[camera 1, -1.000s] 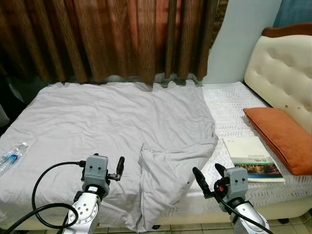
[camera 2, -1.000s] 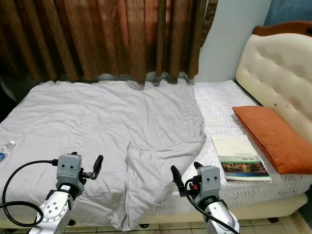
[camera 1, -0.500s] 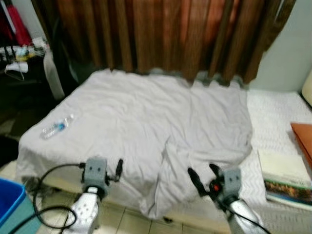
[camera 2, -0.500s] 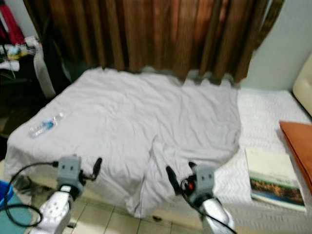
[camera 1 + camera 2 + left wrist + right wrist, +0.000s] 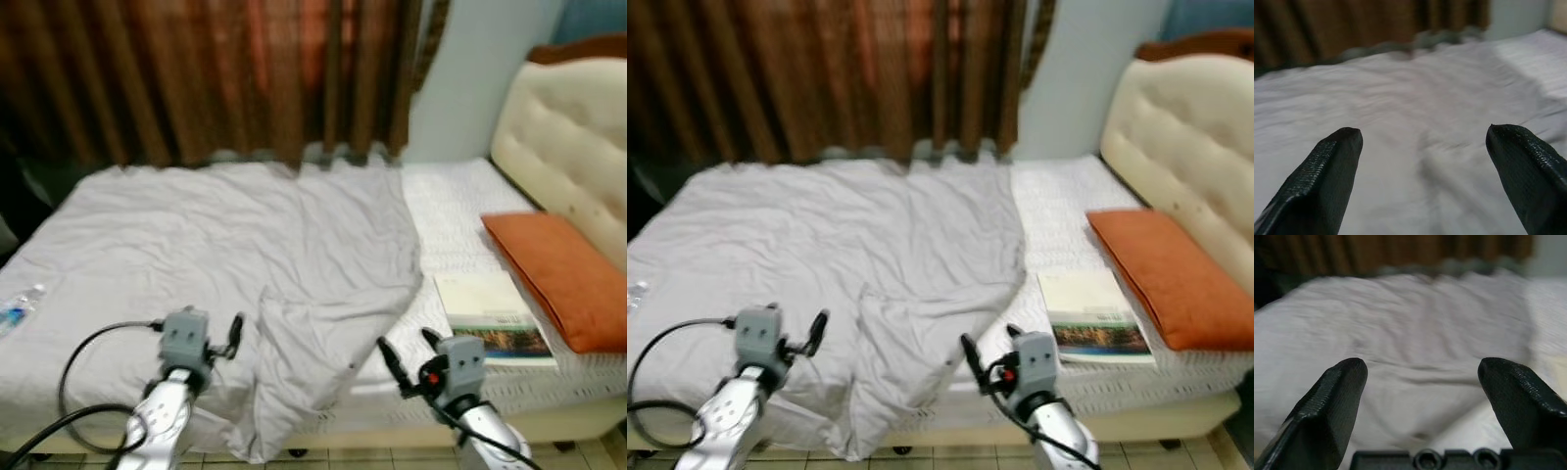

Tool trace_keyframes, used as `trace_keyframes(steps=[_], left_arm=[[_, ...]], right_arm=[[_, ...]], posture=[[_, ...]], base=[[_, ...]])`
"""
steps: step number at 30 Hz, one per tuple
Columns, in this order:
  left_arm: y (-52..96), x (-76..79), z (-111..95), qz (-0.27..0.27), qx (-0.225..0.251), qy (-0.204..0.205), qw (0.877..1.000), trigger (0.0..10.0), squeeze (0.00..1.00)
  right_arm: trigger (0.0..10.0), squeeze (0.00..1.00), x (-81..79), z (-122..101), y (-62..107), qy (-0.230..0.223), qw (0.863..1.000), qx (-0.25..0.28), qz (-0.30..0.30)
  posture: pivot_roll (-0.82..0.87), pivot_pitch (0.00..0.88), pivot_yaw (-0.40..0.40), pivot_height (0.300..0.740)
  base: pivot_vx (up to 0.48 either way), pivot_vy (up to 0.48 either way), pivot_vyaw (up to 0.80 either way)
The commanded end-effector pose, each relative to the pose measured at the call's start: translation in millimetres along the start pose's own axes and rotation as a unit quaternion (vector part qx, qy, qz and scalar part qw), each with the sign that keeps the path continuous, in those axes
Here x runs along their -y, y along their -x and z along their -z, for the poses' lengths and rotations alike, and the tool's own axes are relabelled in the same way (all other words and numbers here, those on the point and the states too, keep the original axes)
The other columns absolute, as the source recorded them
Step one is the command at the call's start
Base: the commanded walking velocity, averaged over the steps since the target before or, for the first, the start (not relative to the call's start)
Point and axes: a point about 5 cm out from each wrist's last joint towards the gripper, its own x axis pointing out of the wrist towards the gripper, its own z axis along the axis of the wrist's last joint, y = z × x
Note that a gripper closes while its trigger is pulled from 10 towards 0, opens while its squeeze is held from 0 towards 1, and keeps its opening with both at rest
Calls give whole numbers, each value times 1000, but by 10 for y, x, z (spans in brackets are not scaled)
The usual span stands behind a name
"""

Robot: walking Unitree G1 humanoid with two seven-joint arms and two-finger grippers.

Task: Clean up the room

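A crumpled grey blanket (image 5: 235, 255) covers most of the bed, with one folded flap hanging over the front edge. A book (image 5: 493, 306) lies on the white mattress next to an orange pillow (image 5: 555, 277). At the far left of the blanket lies a clear plastic bottle (image 5: 14, 309). My left gripper (image 5: 227, 331) hovers open and empty over the blanket's front edge; its two black fingers (image 5: 1334, 161) stand wide apart. My right gripper (image 5: 404, 341) is open and empty too, low in front of the bed near the flap and the book, with its fingers (image 5: 1342, 382) spread.
Brown curtains (image 5: 216, 78) hang behind the bed. A cream tufted headboard (image 5: 563, 122) stands at the right. Tiled floor (image 5: 392, 458) shows below the bed's front edge. A black cable (image 5: 83, 357) loops from my left arm.
The camera swung left half a second ago and has swung back right, so the pillow and headboard show again. Both grippers stay open and held as before.
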Motion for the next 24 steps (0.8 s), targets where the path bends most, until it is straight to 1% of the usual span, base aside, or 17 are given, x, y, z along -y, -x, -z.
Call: trace_keyframes(steps=[1,7,12,16,17,18,19,20,21,22,23,24], left_arm=[[14,-55,14,-3,-4,0,1000,10000,0],[20,-58,14,-11,-3,7,1000,10000,0],[60,-27,40,-17,-5,12,1000,10000,0],[99,-37,57,-26,-9,12,1000,10000,0],[129,-116,78,-46,-17,-4,999,10000,0],[129,-187,103,-54,-26,-12,998,10000,0],[129,-187,103,-54,-26,-12,998,10000,0],[120,-279,135,-62,-35,-16,997,10000,0],[105,-349,168,-67,-45,-28,996,10000,0],[61,-404,214,-61,-57,-38,996,10000,0],[-1,-438,258,-56,-68,-40,995,10000,0],[-91,-440,297,-44,-78,-51,995,10000,0]], right_arm=[[10000,0,-35,-55,-40,4,1000,13,-4],[10000,0,-39,-55,-38,5,1000,10,-8],[10000,0,-65,-28,-25,1,1000,2,-20],[10000,0,-76,-16,9,-1,1000,-4,-27],[10000,0,-81,-5,79,-4,1000,-9,-29],[10000,0,-87,3,137,-7,999,-13,-30],[10000,0,-87,3,137,-7,999,-13,-30],[10000,0,-103,8,223,-13,999,-19,-32],[10000,0,-118,3,306,-17,999,-23,-33],[10000,0,-129,7,397,-23,999,-32,-29],[10000,0,-135,23,479,-27,998,-41,-25],[10000,0,-139,37,612,-26,998,-52,-19]], posture=[[-41,3,26,740],[-43,7,24,740],[-39,18,16,740],[-40,30,12,740],[-51,68,4,740],[-62,104,-2,740],[-62,104,-2,740],[-74,152,-8,740],[-81,180,-10,740],[-97,225,-16,740],[-111,255,-20,740],[-153,338,-27,740]], base=[[480,0,0],[480,0,0],[480,0,0],[480,0,0],[472,0,0],[307,0,0],[307,0,0],[0,0,0],[0,0,0],[0,0,0],[0,0,0],[0,0,0]])
